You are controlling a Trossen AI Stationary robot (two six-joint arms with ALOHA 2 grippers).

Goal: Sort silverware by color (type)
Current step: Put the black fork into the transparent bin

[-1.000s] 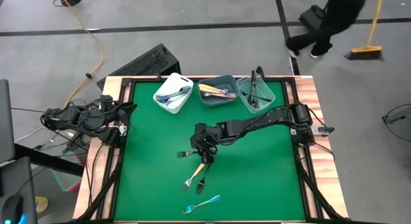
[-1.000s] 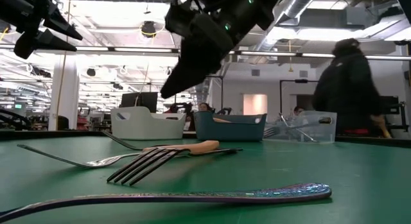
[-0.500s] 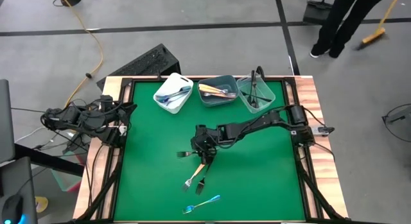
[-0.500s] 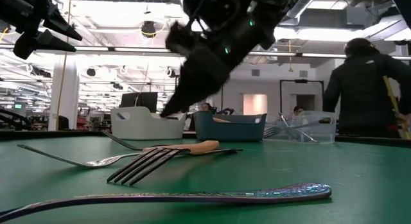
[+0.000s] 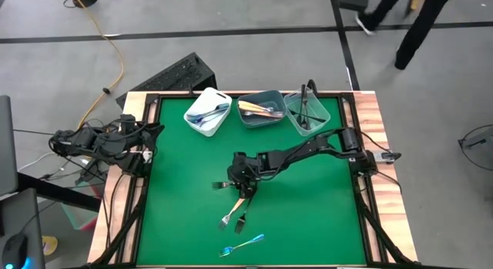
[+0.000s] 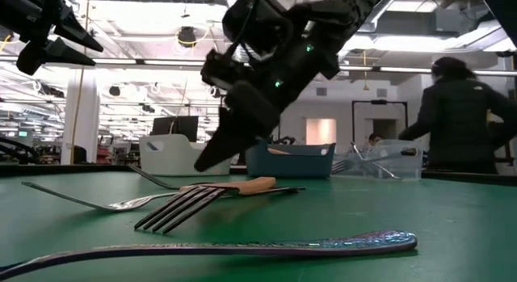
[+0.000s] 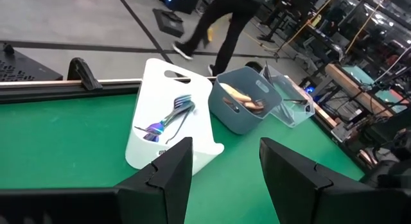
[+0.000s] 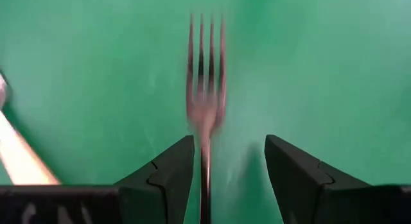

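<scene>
Three bins (image 5: 260, 109) sit in a row along the counter's (image 5: 177, 192) far edge, each holding silverware. Four forks (image 5: 235, 210) lie loose mid-counter, the right gripper (image 5: 240, 179) above the farthest; the left gripper (image 5: 151, 132) waits at the left edge.

Four forks lie flat on the green mat: a dark one (image 5: 223, 184) mid-table, a yellow-handled one (image 5: 234, 208) crossing another dark one (image 5: 242, 217), a blue one (image 5: 242, 245) nearest.

The right arm (image 5: 308, 149) lies across the middle of the green table (image 5: 177, 215), blocking the way from 3 o'clock. Three bins (image 5: 258, 109) stand in a row at 12 o'clock. Forks (image 5: 235, 207) lie near the middle, and a blue fork (image 5: 243, 245) lies at 6 o'clock. The 9 o'clock side is open mat.
</scene>
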